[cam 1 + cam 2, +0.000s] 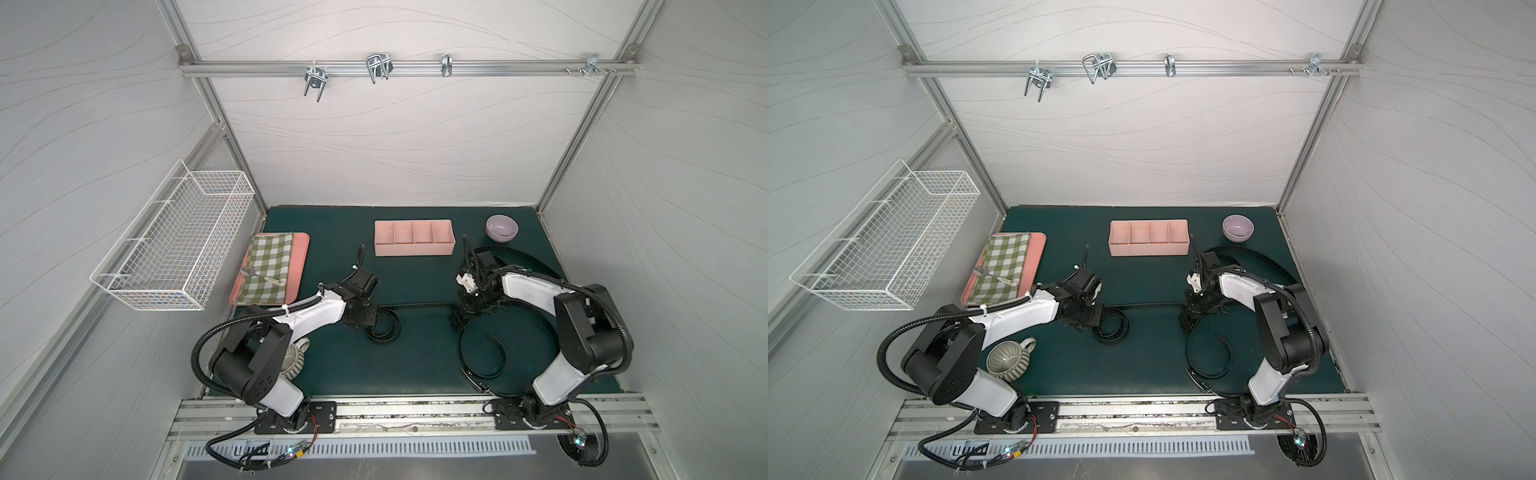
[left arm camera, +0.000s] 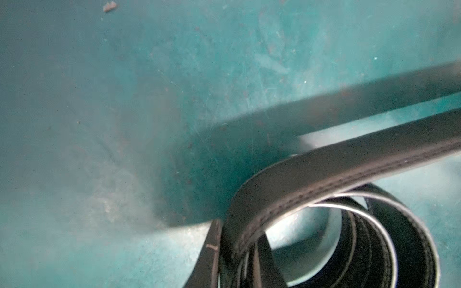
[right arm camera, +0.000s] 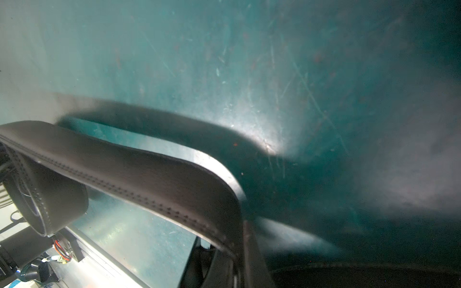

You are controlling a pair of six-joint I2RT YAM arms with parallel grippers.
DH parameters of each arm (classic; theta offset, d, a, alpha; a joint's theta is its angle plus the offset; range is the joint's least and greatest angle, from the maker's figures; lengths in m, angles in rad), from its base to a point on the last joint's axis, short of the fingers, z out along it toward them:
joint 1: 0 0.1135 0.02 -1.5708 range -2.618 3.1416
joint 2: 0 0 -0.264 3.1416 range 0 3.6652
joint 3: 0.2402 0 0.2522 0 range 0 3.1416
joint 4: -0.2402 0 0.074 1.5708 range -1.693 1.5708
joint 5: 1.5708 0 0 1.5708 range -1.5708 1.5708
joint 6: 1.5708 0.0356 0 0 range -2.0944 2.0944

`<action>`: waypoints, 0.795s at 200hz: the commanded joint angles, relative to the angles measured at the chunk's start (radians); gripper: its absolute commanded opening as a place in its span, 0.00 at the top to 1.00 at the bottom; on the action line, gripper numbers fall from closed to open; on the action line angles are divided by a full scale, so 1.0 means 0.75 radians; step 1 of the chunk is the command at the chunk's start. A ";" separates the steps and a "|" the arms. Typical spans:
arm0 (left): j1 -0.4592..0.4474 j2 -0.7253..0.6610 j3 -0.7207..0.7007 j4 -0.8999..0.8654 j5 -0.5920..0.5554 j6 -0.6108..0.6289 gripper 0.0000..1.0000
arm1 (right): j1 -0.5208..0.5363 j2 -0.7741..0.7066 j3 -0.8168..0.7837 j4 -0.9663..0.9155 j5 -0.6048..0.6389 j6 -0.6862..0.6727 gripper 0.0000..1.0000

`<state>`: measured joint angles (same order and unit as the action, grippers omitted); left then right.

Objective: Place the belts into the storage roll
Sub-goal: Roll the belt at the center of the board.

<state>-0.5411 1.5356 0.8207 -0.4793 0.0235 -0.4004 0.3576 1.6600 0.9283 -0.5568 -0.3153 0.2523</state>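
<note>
Holding the belt (image 1: 415, 306) taut, the right jaws are closed on it; the left jaws, at the coil (image 1: 395, 330), I cannot tell. If they loosen, the coil may unroll.

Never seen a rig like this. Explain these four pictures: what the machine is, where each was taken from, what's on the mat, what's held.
These are two robot arms, the left arm and the right arm, mounted at the front of a dark green mat. Two pictures look down from overhead and are nearly identical; the other two come from cameras on the arms' wrists, close to the mat. On the mat: a pink storage tray with four empty compartments, a lilac bowl, a grey mug, a flat pink tray bearing a checked cloth and spoon, and black belts. One belt is coiled by the left arm and runs to the right arm, whose jaws are shut on it. Whether the left jaws grip the coil I cannot tell.
</note>
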 commanded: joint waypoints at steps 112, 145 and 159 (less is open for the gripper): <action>0.014 0.031 0.000 -0.191 -0.203 -0.035 0.88 | -0.133 0.000 0.006 -0.119 0.202 0.015 0.97; 0.012 0.061 0.022 -0.173 -0.224 -0.037 1.00 | -0.026 -0.048 0.004 -0.149 0.227 0.023 0.97; 0.012 0.112 0.077 -0.165 -0.243 -0.039 1.00 | 0.081 -0.079 -0.002 -0.151 0.219 0.061 0.97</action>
<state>-0.5503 1.5490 0.8383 -0.4988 -0.0189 -0.4057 0.3351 1.6508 0.9283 -0.5930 -0.2359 0.2581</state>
